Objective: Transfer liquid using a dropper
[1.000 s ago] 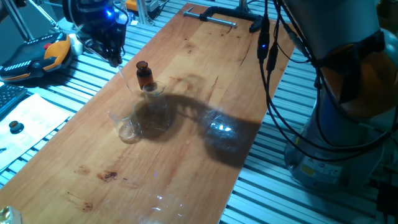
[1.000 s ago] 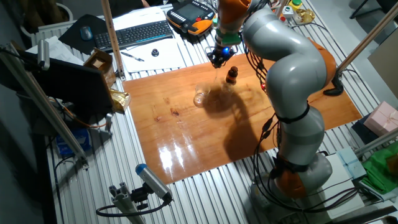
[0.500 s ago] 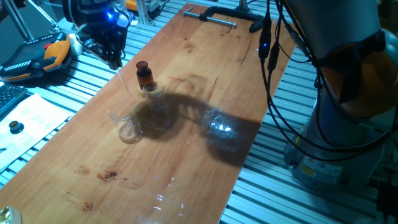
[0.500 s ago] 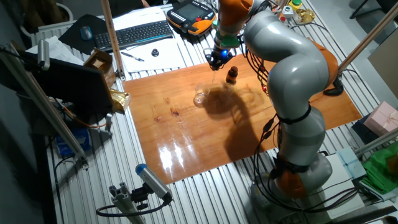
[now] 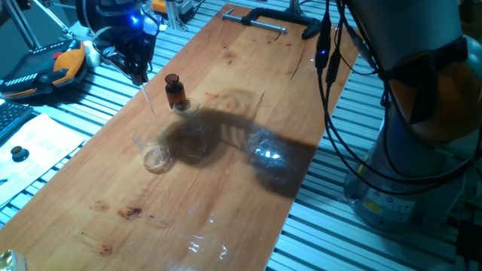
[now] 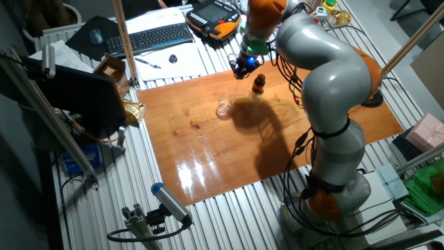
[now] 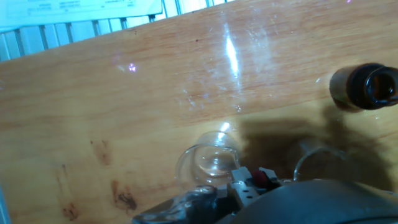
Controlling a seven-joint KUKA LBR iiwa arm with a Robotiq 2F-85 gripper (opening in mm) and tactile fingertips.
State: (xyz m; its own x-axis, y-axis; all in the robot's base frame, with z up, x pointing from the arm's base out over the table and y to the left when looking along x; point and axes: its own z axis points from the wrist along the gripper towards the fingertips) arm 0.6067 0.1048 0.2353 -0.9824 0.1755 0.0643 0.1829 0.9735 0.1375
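I see uneven overhead light on the wooden surface (image 5: 226, 150). The arm (image 6: 326, 76) casts a broad dark shadow (image 5: 226, 139) across the middle. White glare streaks the near edge in both fixed views. The hand view is soft, with a bright glare streak (image 7: 231, 53) and blurred foreground.

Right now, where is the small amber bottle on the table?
In one fixed view, the amber bottle stands upright near the table's far left edge, just behind a small clear beaker and right of the gripper.
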